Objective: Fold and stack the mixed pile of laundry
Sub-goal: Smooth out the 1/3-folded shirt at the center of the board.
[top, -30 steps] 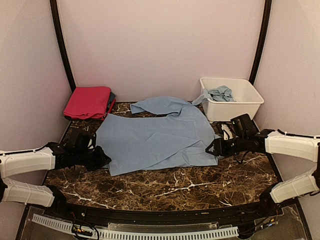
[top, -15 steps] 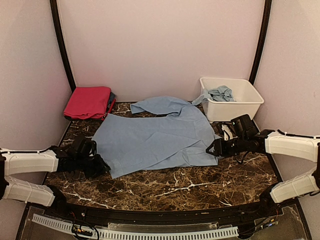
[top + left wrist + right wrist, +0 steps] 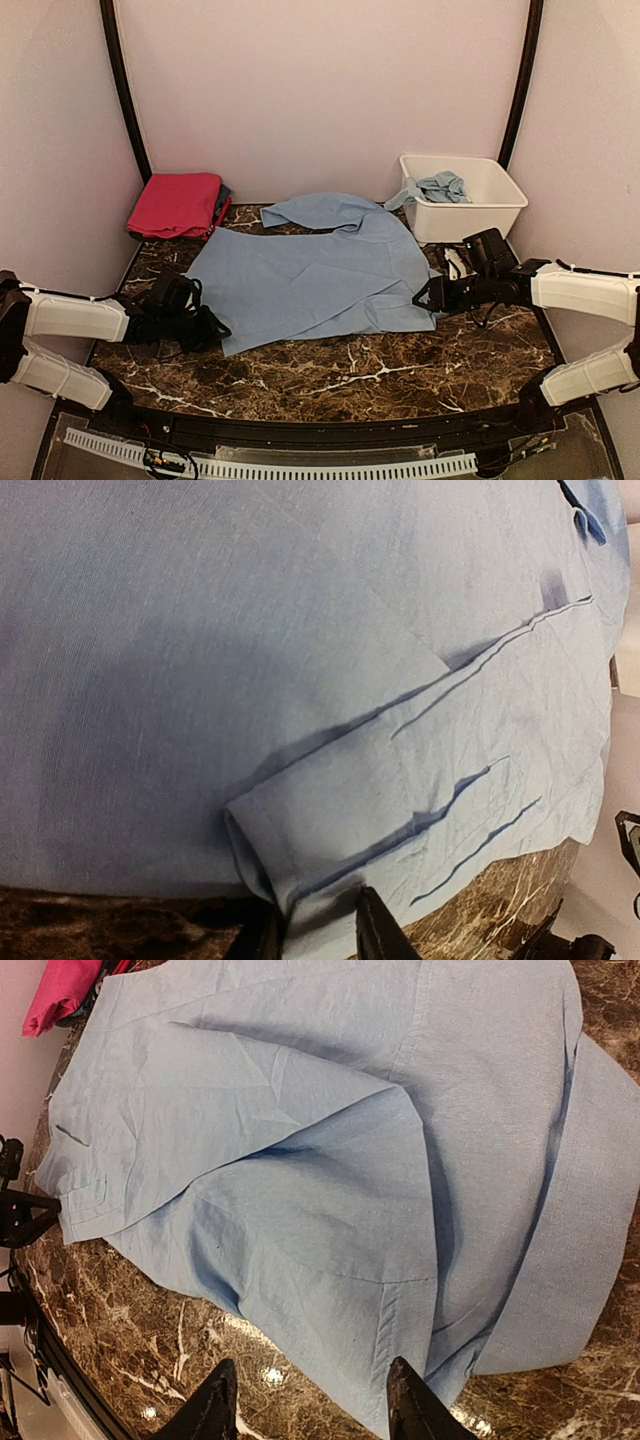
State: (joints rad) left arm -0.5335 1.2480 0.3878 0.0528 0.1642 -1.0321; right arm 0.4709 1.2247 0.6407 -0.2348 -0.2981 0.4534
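Blue garment (image 3: 315, 270) lies spread left of the tub (image 3: 470, 205). Only the left wrist view shows left fingers (image 3: 375, 930) straddling its hem, grip unclear; right fingers (image 3: 410, 1400) stand spread. Left arm (image 3: 75, 318) has shifted slightly.

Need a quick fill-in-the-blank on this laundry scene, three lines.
1. The garment spread on the table is pale ___.
2. The folded red stack sits at the far ___ corner.
3. The tub holding a crumpled cloth is ___.
Missing: blue; left; white
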